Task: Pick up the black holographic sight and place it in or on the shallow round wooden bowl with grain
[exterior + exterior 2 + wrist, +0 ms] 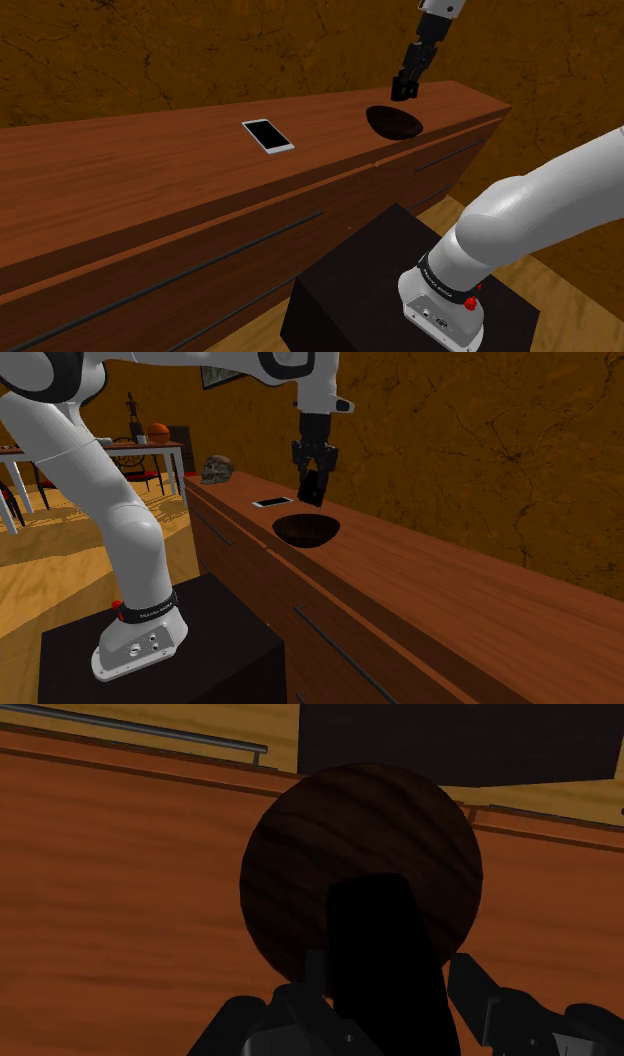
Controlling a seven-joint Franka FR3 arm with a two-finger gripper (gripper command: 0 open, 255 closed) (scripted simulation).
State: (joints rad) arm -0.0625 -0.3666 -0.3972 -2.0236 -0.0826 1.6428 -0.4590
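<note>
Gripper (313, 489) pinching the sight (385, 954), poised above the bowl (300, 834). I would lower it straight to the bowl's middle and release low, so it neither tips nor rolls out.

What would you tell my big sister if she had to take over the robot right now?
Gripper: shut on the black sight, which sits clasped between the fingers.
Where things are: the sight hangs above the round dark wooden bowl, not in it yet. The bowl stands on the long wooden cabinet top. A smartphone lies further along the top, apart from the bowl.
Done: the sight is picked up and lined up over the bowl.
Left: lower it into the bowl, open the fingers, then lift the arm away.
</note>
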